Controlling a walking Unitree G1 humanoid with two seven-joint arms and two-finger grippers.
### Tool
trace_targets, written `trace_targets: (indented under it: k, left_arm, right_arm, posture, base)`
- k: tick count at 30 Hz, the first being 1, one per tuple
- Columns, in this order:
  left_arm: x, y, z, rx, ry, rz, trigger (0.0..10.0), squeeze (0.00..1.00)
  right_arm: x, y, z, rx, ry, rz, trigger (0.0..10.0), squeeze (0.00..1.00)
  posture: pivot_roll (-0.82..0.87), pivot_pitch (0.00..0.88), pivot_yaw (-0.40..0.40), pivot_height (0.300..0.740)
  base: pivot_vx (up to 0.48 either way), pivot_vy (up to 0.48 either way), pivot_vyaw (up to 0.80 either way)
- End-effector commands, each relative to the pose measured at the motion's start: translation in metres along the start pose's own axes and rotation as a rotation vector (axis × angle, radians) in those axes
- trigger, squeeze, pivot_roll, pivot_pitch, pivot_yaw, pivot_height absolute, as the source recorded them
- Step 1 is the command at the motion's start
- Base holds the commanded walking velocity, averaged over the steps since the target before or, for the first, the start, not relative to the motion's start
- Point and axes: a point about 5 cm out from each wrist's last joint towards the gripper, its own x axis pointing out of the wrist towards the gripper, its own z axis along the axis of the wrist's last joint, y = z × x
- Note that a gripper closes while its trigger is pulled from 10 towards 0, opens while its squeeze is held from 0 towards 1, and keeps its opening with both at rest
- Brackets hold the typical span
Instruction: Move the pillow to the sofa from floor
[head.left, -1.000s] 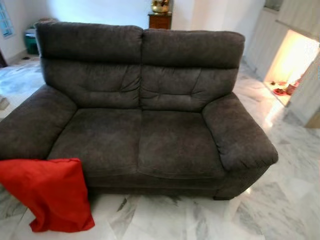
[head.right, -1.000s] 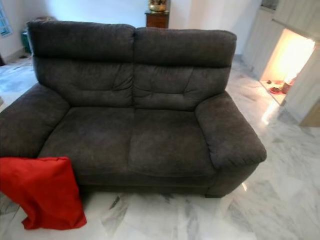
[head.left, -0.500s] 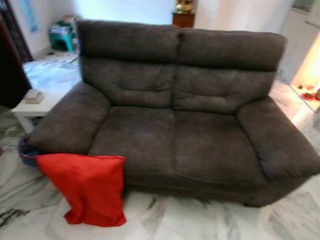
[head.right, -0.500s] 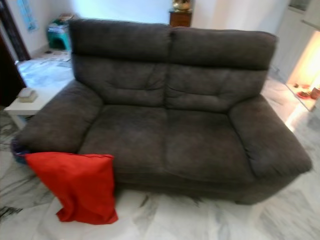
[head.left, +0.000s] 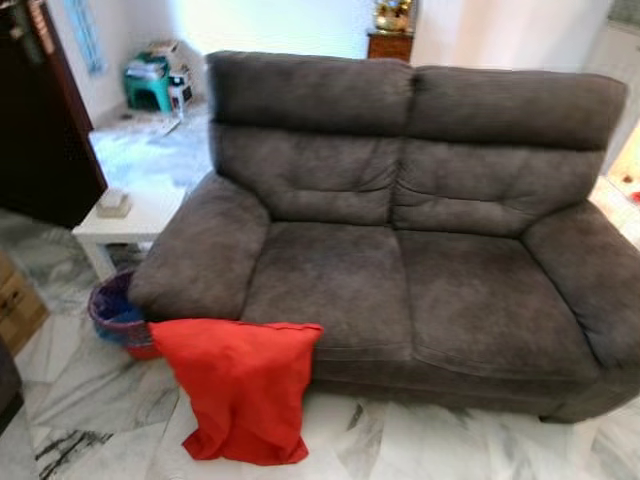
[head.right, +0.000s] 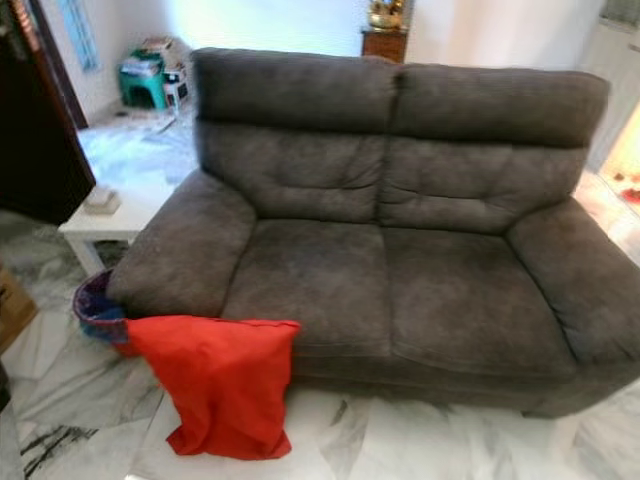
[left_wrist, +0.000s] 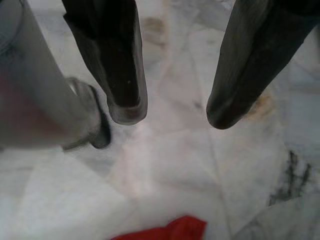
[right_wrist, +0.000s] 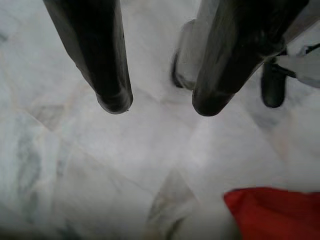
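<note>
A red pillow (head.left: 240, 388) stands on the marble floor, leaning against the front of the dark grey two-seat sofa (head.left: 420, 290) below its left armrest. A corner of the red pillow (left_wrist: 170, 231) shows in the left wrist view, and another red corner (right_wrist: 275, 212) in the right wrist view. My left gripper (left_wrist: 175, 115) hangs open above the floor with nothing between its fingers. My right gripper (right_wrist: 161, 107) is open too, also over bare marble.
A small white side table (head.left: 125, 222) stands left of the sofa, with a blue and red basket (head.left: 118, 315) beside the armrest. A dark door (head.left: 40, 120) and a cardboard box (head.left: 18, 305) are at the far left. A wooden stand (head.left: 390, 42) sits behind the sofa.
The whole picture has shifted right as the camera turned left: the sofa and pillow now sit further right in view, and the side table, basket and door have come into view.
</note>
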Motion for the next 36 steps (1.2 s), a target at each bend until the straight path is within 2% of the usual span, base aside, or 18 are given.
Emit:
trace_targets:
  k: [1,26,28,36]
  left_arm:
    - [0.0067,0.0041,0.0176,-0.168,0.06,-0.038,10.0,0.0]
    - [0.0067,0.0053,0.0183,-0.169,0.053,-0.037,10.0,0.0]
    - [0.0068,0.0055,0.0188,-0.168,0.052,-0.036,10.0,0.0]
    - [0.0068,0.0056,0.019,-0.168,0.051,-0.036,10.0,0.0]
  right_arm:
    - [0.0002,-0.0199,0.0041,0.584,-0.017,-0.068,10.0,0.0]
    - [0.0003,-0.0192,0.0052,0.591,-0.03,-0.074,10.0,0.0]
    - [0.0005,-0.0192,0.0056,0.561,-0.02,-0.068,10.0,0.0]
    - [0.0005,-0.0194,0.0058,0.557,-0.02,-0.071,10.0,0.0]
  posture:
    - [-0.05,0.0,0.037,0.74]
    - [-0.05,0.0,0.042,0.74]
    - [-0.05,0.0,0.041,0.74]
    - [-0.05,0.0,0.041,0.74]
  base:
    - [0.0,0.39,0.0]
    - [0.0,0.016,0.0]
    - [0.0,0.0,0.0]
    - [0.0,0.0,0.0]
